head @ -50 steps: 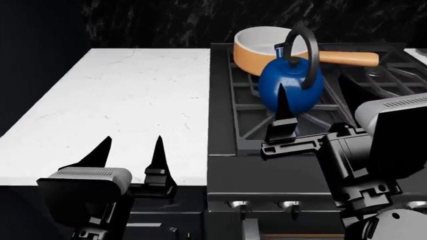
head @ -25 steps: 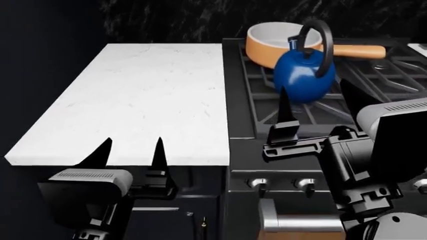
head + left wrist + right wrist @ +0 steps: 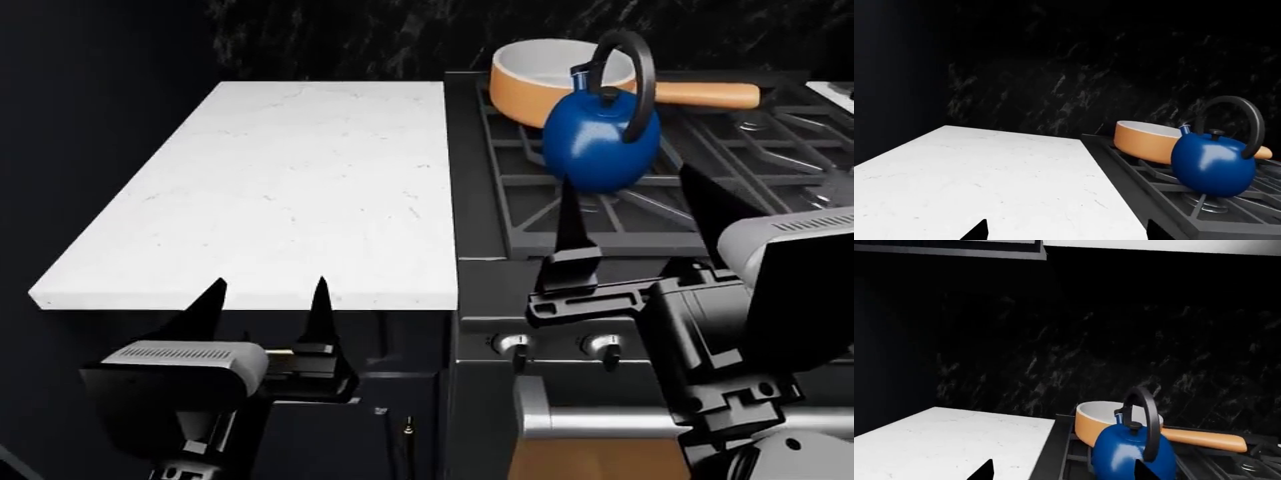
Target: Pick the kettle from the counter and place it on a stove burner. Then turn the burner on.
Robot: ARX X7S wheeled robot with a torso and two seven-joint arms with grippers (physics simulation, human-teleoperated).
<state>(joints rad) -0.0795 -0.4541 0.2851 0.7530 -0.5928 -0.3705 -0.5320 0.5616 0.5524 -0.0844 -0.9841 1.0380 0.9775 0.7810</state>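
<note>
While the kettle [image 3: 601, 138] is seated on the stove burner [image 3: 627, 205] just beyond the right gripper [image 3: 627, 215], whose jaws are spread and empty, an orange saucepan [image 3: 561, 82] is found touching behind it. The left gripper [image 3: 263, 305], likewise spread, is held before the counter [image 3: 307, 190]. Since earlier, more of the knobs [image 3: 554, 347] has been revealed.
</note>
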